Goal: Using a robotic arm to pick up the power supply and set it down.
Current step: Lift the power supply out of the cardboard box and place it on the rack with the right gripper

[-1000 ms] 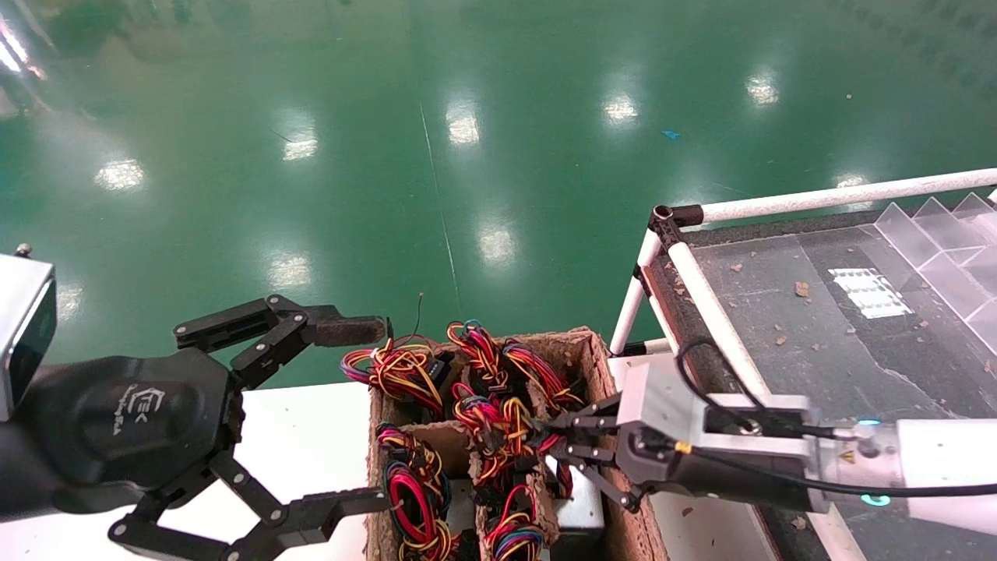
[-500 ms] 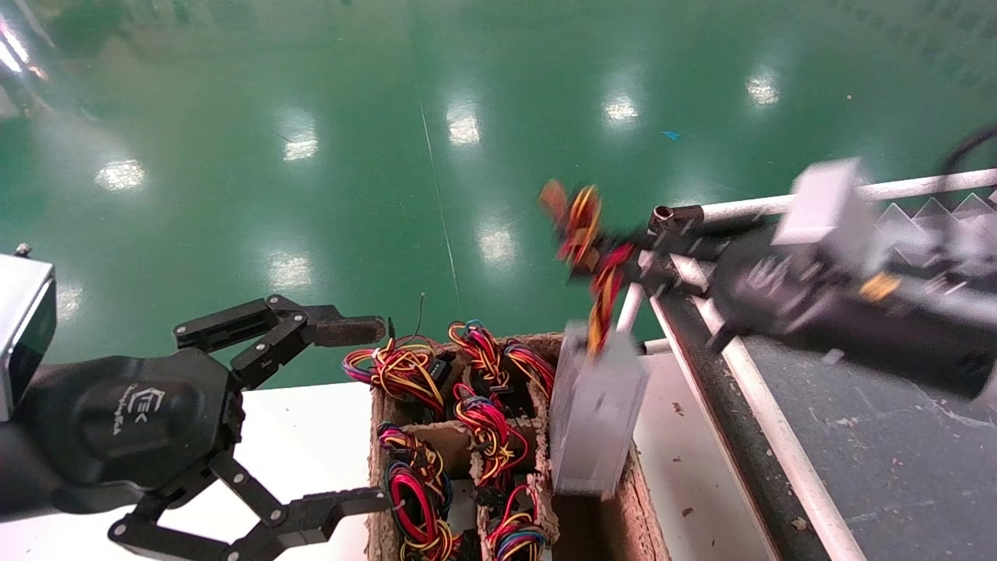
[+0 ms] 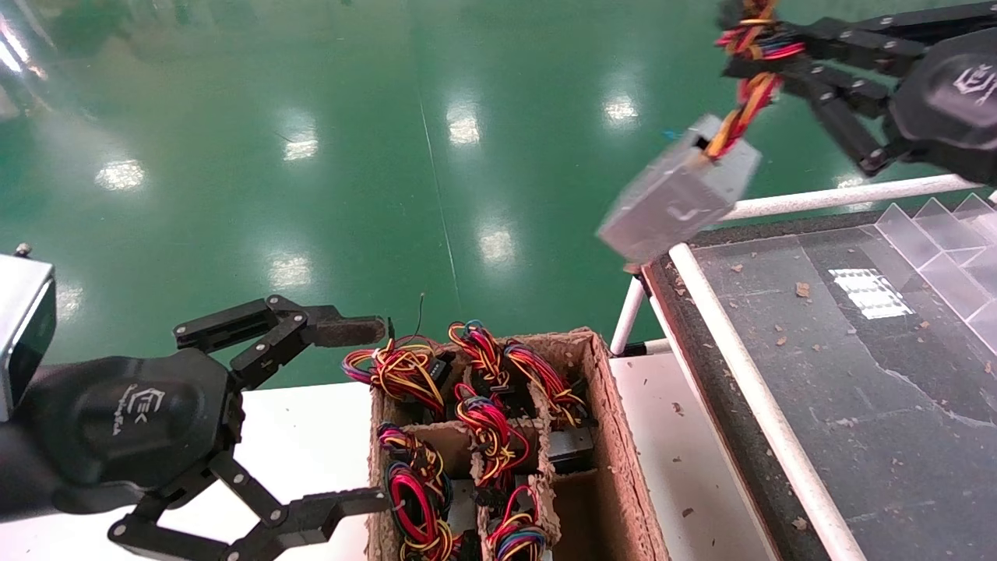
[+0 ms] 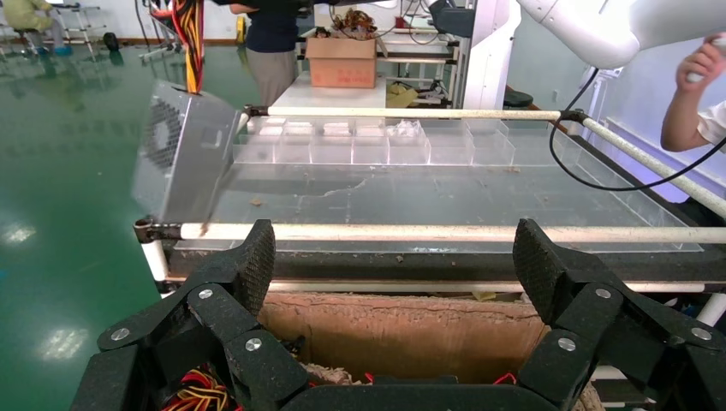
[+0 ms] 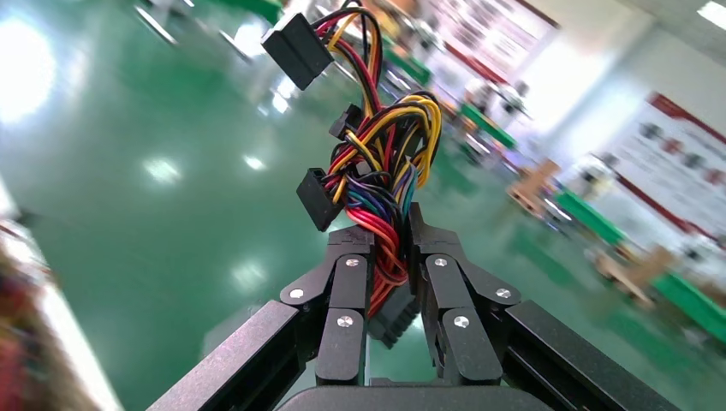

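Green floor [image 3: 350, 117] fills most of the head view, glossy with lamp reflections. Next in size is the dark bench surface [image 3: 857, 374] on the right, edged by a white tube rail [image 3: 748, 382] and carrying clear plastic dividers [image 3: 946, 241] at its far side. Below the middle sits a brown cardboard box [image 3: 615, 436] split into compartments, several of them stuffed with coiled red, yellow and black wire bundles [image 3: 487, 413]; the near-right compartment looks bare. The box rests on a white table [image 3: 296, 444].

The left gripper [image 3: 366, 413] hangs low on the left beside the box, its two black fingers spread wide apart with nothing between them; the left wrist view shows the same gap, framing the box wall and the rail.

The right gripper [image 3: 752, 51] is raised at the upper right, above the rail's far corner. Its fingers [image 5: 351, 295] are pressed together on the wire bundle [image 5: 381, 197] of the power supply [image 3: 678, 191], which dangles tilted in the air below the gripper, over the floor just beside the bench corner, touching nothing
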`<move>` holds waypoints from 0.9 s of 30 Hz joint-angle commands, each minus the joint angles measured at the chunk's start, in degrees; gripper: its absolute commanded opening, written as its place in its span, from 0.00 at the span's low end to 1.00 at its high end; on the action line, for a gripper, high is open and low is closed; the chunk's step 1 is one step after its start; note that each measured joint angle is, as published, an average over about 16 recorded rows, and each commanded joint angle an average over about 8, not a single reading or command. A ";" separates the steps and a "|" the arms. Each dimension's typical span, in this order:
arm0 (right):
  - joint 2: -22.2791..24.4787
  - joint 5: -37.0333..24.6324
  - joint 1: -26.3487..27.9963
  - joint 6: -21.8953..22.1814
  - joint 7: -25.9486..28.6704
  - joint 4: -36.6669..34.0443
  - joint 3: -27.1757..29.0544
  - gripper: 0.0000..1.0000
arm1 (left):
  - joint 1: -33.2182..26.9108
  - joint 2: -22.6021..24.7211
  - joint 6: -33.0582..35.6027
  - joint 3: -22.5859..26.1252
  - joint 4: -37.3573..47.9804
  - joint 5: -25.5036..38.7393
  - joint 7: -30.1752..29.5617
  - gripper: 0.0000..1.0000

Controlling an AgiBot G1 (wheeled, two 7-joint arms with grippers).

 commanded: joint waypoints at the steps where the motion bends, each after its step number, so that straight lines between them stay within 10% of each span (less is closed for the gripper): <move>1: 0.12 -1.97 0.69 1.78 -0.72 -1.05 -0.11 0.00 | 0.00 0.00 0.00 0.01 0.00 -0.01 0.00 1.00; 27: -4.91 -14.28 8.17 2.80 -11.98 -20.99 -6.33 0.00 | -0.02 -0.04 -0.05 0.10 0.00 -0.07 0.05 1.00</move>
